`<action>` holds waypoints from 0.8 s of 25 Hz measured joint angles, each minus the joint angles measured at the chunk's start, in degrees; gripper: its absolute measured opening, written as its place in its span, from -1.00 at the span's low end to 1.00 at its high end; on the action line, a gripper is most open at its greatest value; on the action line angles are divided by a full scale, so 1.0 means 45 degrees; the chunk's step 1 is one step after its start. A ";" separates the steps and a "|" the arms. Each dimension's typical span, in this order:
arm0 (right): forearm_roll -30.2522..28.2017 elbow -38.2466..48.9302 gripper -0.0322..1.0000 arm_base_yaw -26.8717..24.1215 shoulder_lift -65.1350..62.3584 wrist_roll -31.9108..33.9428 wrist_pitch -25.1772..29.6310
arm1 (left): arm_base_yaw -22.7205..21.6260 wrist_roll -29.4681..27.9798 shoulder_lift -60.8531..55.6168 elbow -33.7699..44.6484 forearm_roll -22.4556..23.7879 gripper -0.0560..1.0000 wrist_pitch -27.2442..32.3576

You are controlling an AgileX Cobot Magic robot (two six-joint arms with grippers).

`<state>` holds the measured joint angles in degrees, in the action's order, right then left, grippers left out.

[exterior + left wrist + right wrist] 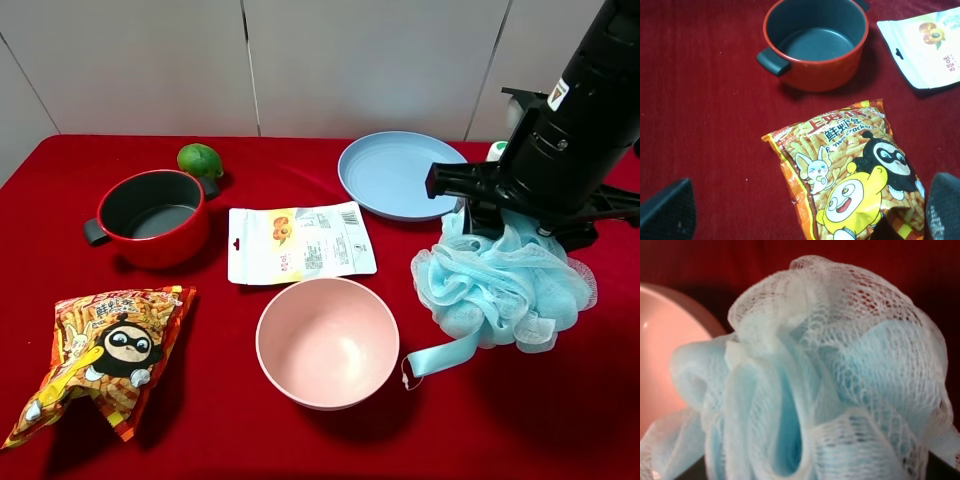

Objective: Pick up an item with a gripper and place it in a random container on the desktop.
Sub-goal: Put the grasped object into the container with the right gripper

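One pouf (505, 285), right of bowl (328, 342): light, squashy, grab mid-bulk. R gripper (517, 226) fingers buried, grip unclear; L gripper (804, 215) wide.

Lab-like test bench, red-clothed desktop (220, 430), plain panelled wall (350, 60)

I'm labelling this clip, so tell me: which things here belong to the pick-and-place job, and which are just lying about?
In the job: pouf, right gripper on it, pink bowl, desktop.

Lying about: red pot, lime, blue plate, white pouch, snack bag.
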<state>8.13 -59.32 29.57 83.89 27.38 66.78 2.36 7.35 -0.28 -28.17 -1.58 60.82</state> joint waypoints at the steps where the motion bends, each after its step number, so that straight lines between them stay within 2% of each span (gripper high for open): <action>1: 0.0132 -0.0044 -0.23 0.0000 0.0000 -0.0063 0.0037 | 0.0000 0.0000 0.0000 0.0000 0.0000 0.82 0.0000; 14: 0.1645 -0.0159 -0.23 0.0070 0.0000 -0.0644 0.0084 | 0.0000 0.0000 0.0000 0.0000 0.0000 0.82 0.0000; 20: 0.1412 -0.0159 -0.26 0.1489 0.0000 -0.0120 -0.0528 | 0.0000 0.0000 0.0000 0.0000 0.0000 0.82 0.0000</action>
<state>14.49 -60.03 36.27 83.89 26.84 64.40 2.36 7.35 -0.28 -28.17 -1.58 60.82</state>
